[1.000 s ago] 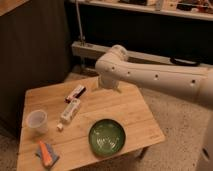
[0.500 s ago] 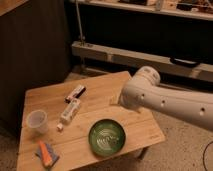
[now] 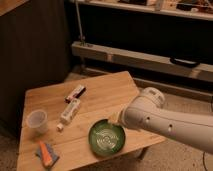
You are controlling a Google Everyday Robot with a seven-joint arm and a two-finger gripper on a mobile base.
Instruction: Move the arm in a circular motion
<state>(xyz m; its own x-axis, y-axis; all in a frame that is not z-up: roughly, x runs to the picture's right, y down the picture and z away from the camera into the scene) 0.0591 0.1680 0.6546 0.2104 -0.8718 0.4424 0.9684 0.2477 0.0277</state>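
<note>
Off-white arm reaching in from the right, high over the wooden table.
Gripper mostly hidden behind the rounded elbow (only a pale tip showing), open or closed impossible to tell, seen against the upper right rim of the green bowl. Left of it, a white bottle and a red-and-white packet; farther left, a clear plastic cup; well below-left, an orange carrot on a blue-grey cloth.
</note>
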